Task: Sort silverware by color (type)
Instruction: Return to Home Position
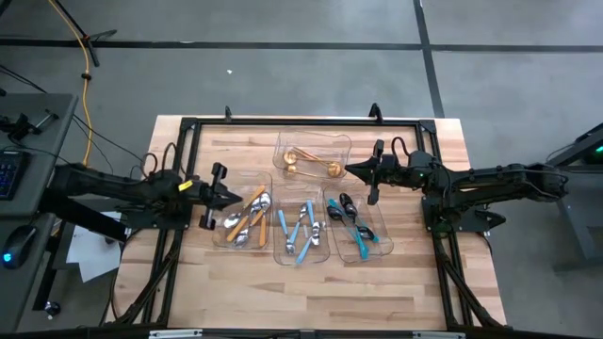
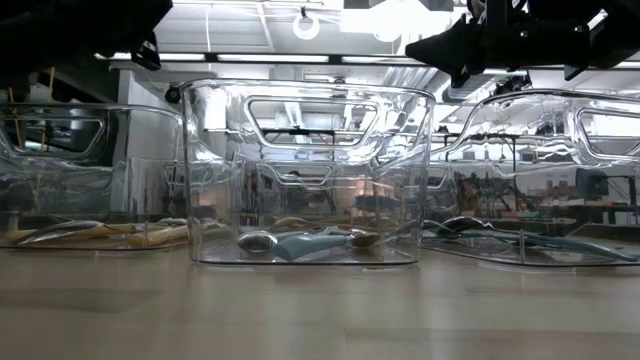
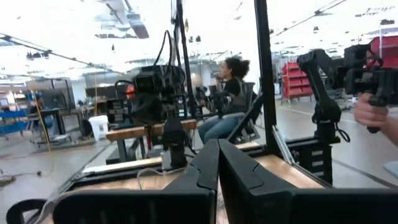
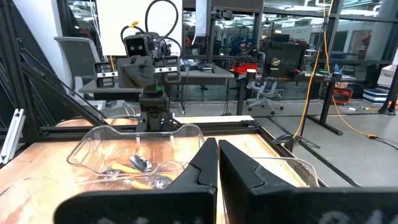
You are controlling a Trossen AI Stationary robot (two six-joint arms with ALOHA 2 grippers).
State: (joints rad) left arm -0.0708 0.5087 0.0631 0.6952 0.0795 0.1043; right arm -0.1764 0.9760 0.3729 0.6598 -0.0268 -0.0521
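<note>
Both pinched together, empty: left end effector (image 1: 229, 195), right end effector (image 1: 354, 170). Beside left: orange-handled spoons (image 1: 247, 218); near right: teal-handled spoons (image 1: 350, 221).

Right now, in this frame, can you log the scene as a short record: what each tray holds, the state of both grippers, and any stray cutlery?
back tray: gold cutlery
front left tray: orange-handled cutlery
front middle tray: light-blue-handled cutlery
front right tray: teal-handled dark cutlery
left gripper: shut, empty, above the front left tray's edge nearest its arm
right gripper: shut, empty, raised beside the back tray
stray cutlery: none seen outside the trays
</note>
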